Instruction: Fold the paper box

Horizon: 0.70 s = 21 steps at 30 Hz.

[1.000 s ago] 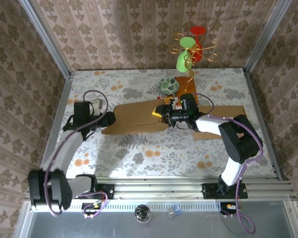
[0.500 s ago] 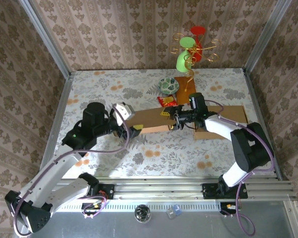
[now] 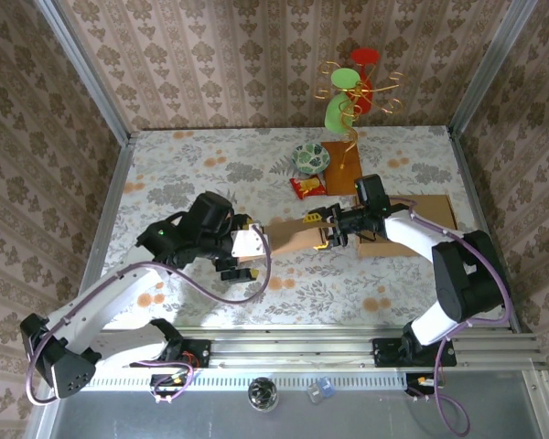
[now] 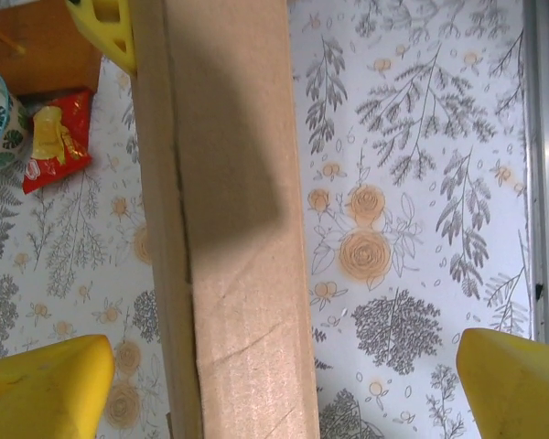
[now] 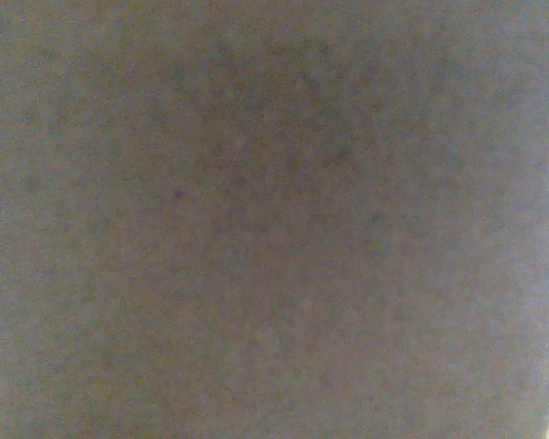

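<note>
Paper box pinched at one end by right tool, left tool spread wide, holding nothing

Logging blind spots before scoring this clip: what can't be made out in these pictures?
Right wrist view: a blurred brown surface; what it is cannot be told.
Top view: the right gripper clamps the paper box; the left wrist view's top edge cuts off its finger.
Top view: the flat cardboard lies partly under the right arm.
</note>
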Available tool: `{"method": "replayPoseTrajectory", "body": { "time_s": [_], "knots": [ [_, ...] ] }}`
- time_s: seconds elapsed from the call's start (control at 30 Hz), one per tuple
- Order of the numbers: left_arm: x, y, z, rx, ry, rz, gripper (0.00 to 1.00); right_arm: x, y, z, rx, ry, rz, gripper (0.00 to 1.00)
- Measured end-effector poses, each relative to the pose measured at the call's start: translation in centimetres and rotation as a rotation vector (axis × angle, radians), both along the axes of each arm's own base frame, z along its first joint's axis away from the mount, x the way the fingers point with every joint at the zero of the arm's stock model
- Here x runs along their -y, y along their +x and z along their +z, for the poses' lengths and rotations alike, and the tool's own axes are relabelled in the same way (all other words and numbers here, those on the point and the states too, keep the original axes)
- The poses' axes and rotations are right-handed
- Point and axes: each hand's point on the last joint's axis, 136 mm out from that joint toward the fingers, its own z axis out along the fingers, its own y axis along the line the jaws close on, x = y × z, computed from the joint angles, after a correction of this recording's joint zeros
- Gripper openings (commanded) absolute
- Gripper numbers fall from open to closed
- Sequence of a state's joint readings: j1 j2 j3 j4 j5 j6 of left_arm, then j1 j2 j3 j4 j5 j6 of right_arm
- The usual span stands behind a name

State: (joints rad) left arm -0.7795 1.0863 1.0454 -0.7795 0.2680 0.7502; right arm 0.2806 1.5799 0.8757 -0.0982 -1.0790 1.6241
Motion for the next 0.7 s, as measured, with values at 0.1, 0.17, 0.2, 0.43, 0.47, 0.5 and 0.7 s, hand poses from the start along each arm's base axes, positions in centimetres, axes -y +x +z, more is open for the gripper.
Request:
{"method": "replayPoseTrajectory", "body": {
  "time_s": [0.1, 0.17, 0.2, 0.43, 0.47, 0.5, 0.7],
  "knots": [
    [-0.2, 0.4, -1.0, -0.002, 0.034, 0.009, 0.97, 0.1, -0.2, -0.3, -0.042, 0.005, -0.001, 0.49],
    [-0.3, 0.6, -1.6, -0.006, 0.056, 0.018, 0.97, 0.0, -0.2, -0.5, -0.069, 0.009, -0.004, 0.49],
    [-0.4, 0.7, -2.0, -0.008, 0.066, 0.023, 0.96, 0.0, -0.2, -0.6, -0.085, 0.013, -0.006, 0.49],
    [-1.1, 2.6, -4.7, -0.008, 0.145, 0.084, 0.89, -0.2, 0.0, -1.7, -0.173, 0.025, -0.013, 0.52],
    [-1.2, 3.0, -4.8, -0.007, 0.145, 0.096, 0.87, -0.2, 0.0, -1.9, -0.182, 0.025, -0.013, 0.52],
    [-1.3, 3.5, -4.8, -0.005, 0.141, 0.111, 0.85, -0.3, 0.1, -2.1, -0.193, 0.026, -0.013, 0.53],
    [-1.7, 5.1, -5.3, -0.020, 0.127, 0.151, 0.68, -0.4, 1.1, -3.1, -0.228, 0.011, -0.028, 0.59]
  ]
}}
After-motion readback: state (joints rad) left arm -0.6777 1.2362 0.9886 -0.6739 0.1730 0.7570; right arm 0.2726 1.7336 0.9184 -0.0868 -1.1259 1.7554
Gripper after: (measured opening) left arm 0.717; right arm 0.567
